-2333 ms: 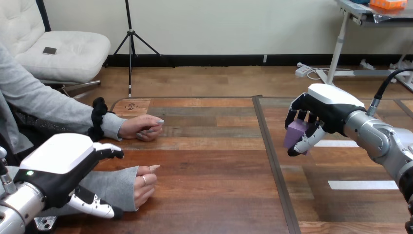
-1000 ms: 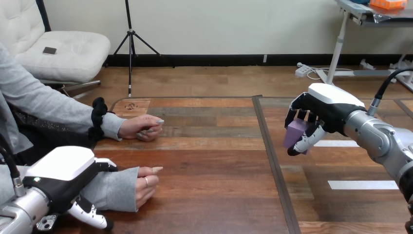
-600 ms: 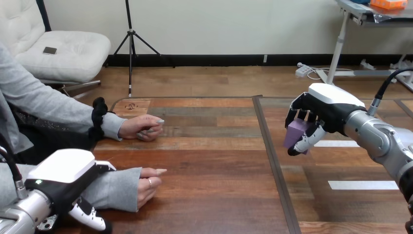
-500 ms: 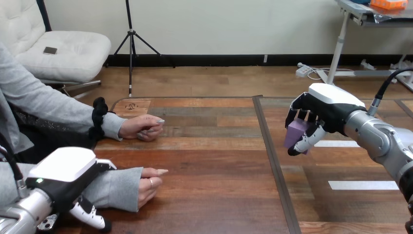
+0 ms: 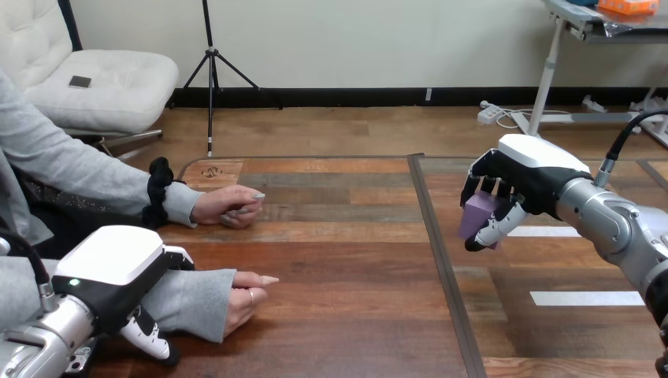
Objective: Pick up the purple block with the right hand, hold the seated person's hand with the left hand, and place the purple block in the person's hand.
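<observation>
Purple block [image 5: 477, 213] is sitting in the right hand [image 5: 526, 175], over the right half of the table [image 5: 354, 331]. That hand's fingers [image 5: 473, 186] are curling down over the block's top while the thumb [image 5: 495, 230] is pressing up under its lower edge, so the block is being clamped between them, with 2 faces showing in the gap. Well apart, at the view's lower left, the left hand [image 5: 110, 264] is lying over the person's grey-sleeved forearm [image 5: 193, 295], fingers [image 5: 179, 257] hooking over its far side and thumb [image 5: 150, 340] wrapping its near side. The person's nearer hand [image 5: 244, 298] is resting on the table just beyond the cuff. The person's farther hand [image 5: 230, 206] is lying loosely closed on the wood.
</observation>
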`<move>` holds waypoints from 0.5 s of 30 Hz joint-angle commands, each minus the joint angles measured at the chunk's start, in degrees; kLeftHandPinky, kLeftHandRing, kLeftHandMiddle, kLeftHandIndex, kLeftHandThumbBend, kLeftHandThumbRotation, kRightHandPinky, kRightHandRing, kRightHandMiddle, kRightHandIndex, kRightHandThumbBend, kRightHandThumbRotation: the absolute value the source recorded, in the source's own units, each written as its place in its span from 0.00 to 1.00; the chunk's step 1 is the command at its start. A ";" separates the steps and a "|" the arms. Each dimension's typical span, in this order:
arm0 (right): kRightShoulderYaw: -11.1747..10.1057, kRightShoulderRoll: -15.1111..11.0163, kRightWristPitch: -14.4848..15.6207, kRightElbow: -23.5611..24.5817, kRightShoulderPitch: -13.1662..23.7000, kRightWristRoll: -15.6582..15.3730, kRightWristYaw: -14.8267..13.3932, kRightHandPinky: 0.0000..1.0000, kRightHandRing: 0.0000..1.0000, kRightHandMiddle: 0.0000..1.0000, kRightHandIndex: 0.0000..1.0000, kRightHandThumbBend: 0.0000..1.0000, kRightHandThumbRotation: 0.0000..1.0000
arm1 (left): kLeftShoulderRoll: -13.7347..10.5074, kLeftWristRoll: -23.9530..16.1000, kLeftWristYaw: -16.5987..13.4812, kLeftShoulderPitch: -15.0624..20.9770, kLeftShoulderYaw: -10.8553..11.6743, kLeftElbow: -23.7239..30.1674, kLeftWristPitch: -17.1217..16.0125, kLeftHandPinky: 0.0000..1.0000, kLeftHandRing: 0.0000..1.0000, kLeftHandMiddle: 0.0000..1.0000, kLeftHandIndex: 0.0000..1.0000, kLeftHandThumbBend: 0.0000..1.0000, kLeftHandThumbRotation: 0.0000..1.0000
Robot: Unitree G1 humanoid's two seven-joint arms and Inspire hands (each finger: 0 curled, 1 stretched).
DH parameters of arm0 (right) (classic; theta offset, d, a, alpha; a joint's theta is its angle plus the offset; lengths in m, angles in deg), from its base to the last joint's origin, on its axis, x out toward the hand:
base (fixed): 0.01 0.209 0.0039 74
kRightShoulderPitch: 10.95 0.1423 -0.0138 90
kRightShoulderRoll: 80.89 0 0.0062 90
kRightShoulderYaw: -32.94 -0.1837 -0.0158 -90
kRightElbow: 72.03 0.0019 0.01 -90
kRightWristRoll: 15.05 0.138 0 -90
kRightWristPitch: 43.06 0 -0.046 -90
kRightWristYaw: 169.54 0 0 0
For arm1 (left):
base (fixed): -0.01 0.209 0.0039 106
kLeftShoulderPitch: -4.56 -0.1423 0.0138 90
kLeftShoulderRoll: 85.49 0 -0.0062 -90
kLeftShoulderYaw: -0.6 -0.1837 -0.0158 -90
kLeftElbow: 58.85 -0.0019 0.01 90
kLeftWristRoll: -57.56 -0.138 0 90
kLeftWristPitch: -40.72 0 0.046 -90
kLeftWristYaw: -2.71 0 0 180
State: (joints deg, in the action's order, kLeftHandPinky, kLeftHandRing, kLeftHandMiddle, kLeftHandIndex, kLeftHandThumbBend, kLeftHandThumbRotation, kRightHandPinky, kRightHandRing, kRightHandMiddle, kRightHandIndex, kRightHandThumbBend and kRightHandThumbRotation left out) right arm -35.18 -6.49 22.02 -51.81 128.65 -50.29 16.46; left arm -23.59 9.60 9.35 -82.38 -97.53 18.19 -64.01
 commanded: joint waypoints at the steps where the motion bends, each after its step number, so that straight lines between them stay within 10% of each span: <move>1: -1.38 -1.15 -0.78 2.86 5.04 1.36 -0.74 0.38 0.43 0.48 0.46 0.74 0.00 | 0.30 -0.67 -0.97 3.21 -1.02 -1.28 1.66 0.67 0.74 0.75 0.72 0.98 0.20; 15: -1.26 -1.37 -0.52 2.88 5.10 1.24 -0.61 0.37 0.43 0.47 0.46 0.74 0.00 | 0.93 -0.31 -3.23 3.77 -2.37 -2.44 1.59 0.65 0.73 0.74 0.71 0.97 0.23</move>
State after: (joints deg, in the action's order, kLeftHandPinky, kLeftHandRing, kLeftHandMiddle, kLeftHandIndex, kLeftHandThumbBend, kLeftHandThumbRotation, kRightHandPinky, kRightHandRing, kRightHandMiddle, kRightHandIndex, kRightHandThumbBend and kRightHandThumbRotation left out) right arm -35.19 -6.49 22.01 -51.81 128.65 -50.21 16.46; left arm -23.47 9.57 7.86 -81.50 -98.83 16.86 -62.61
